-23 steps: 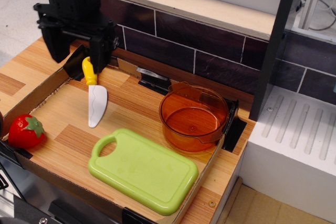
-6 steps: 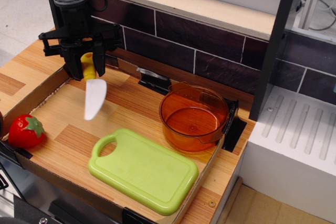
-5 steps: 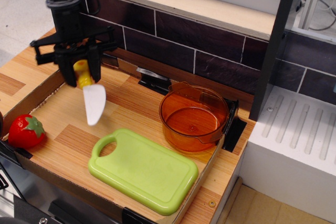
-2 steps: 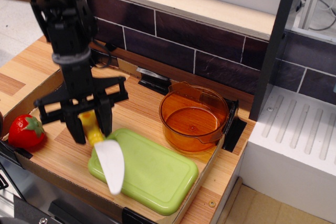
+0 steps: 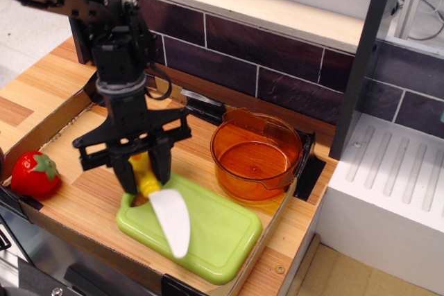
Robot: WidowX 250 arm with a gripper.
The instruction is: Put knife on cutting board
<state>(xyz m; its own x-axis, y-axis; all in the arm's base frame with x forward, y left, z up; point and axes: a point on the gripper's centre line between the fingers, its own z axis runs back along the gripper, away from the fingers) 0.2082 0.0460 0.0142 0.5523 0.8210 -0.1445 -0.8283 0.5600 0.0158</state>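
Note:
My gripper (image 5: 144,170) is shut on the yellow handle of the knife (image 5: 170,220). The knife's white wavy blade points down and toward the front, hanging over the left-middle of the lime-green cutting board (image 5: 215,230). I cannot tell whether the blade tip touches the board. The board lies flat at the front of the wooden tray, its handle hole partly hidden behind the gripper's fingers.
An orange transparent pot (image 5: 255,154) stands right behind the board's right end. A red toy strawberry (image 5: 32,172) lies at the tray's left edge. A cardboard rim (image 5: 48,124) borders the tray. A dark tiled wall (image 5: 263,67) runs behind, a white rack (image 5: 388,178) to the right.
The gripper has carried the knife from the back left of the tray forward and right, and lower, until the blade hangs over the cutting board.

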